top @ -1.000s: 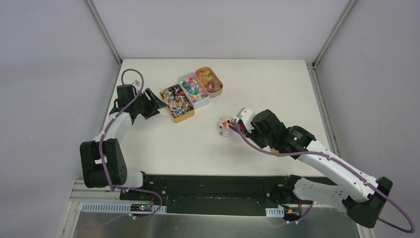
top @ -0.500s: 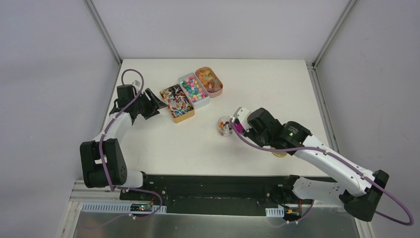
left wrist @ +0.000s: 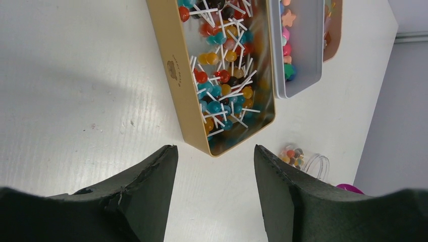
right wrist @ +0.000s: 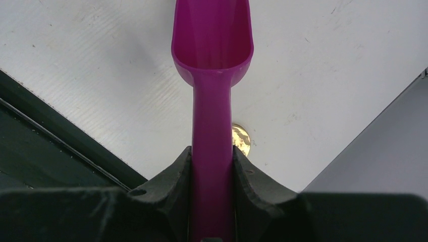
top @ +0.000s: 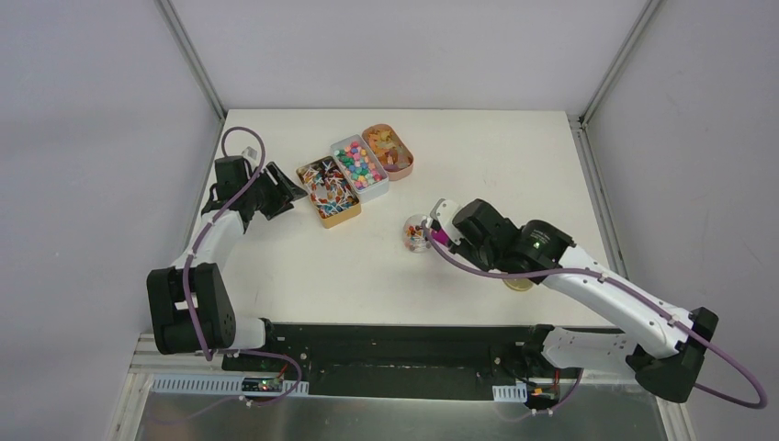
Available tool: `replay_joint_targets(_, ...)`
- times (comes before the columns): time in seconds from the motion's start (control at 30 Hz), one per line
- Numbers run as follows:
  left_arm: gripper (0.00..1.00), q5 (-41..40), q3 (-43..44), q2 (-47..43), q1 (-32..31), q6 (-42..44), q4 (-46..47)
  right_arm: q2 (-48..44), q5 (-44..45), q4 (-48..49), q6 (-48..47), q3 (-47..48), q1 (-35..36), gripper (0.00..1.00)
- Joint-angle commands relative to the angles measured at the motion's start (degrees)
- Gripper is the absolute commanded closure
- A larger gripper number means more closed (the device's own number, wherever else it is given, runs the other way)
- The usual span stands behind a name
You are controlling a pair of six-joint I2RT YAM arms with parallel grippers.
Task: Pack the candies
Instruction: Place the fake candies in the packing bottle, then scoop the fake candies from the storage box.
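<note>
The candies point(left wrist: 224, 75) are a jumbled heap of red, blue, orange and white sweets in a gold tin point(top: 328, 191), whose wall shows in the left wrist view point(left wrist: 184, 91). My left gripper point(left wrist: 214, 151) is open and empty, just short of the tin's near end; in the top view it point(top: 283, 195) is left of the tin. My right gripper point(right wrist: 212, 151) is shut on the handle of a magenta scoop point(right wrist: 212, 45) whose bowl looks empty. In the top view the right gripper point(top: 447, 231) holds the scoop point(top: 438, 237) next to a small clear jar point(top: 418, 232) with some round sweets inside.
A grey tin point(top: 359, 168) of coloured sweets and a pink tin point(top: 388, 149) stand beside the gold tin. A gold lid point(top: 519, 283) lies by the right arm and shows in the right wrist view point(right wrist: 241, 138). The jar point(left wrist: 298, 157) shows past the left fingers.
My right arm has shifted a little left and up with the scoop, uncovering the gold lid. The left arm has barely moved.
</note>
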Motion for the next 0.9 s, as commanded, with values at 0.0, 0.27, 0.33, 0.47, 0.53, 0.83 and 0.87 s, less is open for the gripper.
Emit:
replay_joint_targets(0.0, 0.42, -2.2, 0.5, -2.6, -0.6, 0.3, 1.2, 1.6, 3.4, -2.3, 1.0, 6.1, 1.3, 1.00)
replay_joint_targets(0.27, 0.42, -5.7, 2.6, -1.3, -0.5, -3.8, 4.5, 6.6, 5.2, -5.9, 0.6, 14.2, 3.2, 1.00)
replay_joint_targets(0.33, 0.42, -6.3, 3.6, -0.2, -0.4, -5.1, 5.5, 7.8, 4.9, -4.7, 0.3, 16.4, 3.6, 1.00)
replay_joint_targets(0.47, 0.42, -6.0, 4.9, 3.4, -0.3, -8.1, 8.2, 13.2, 1.5, -1.7, 0.3, 22.0, 3.6, 1.00)
replay_joint_targets(0.53, 0.42, -5.8, 4.9, 5.1, 0.0, -9.5, 9.5, 16.6, 0.3, -0.5, 1.1, 25.0, 3.8, 1.00)
replay_joint_targets(0.83, 0.44, -5.7, 7.4, 10.2, 1.3, -11.7, 11.5, 34.2, 0.2, 0.0, 4.0, 41.2, 4.0, 1.00)
replay_joint_targets(0.87, 0.44, -5.5, 7.5, 10.4, 1.5, -11.7, 11.6, 36.2, 0.2, -0.5, 4.3, 43.2, 4.0, 1.00)
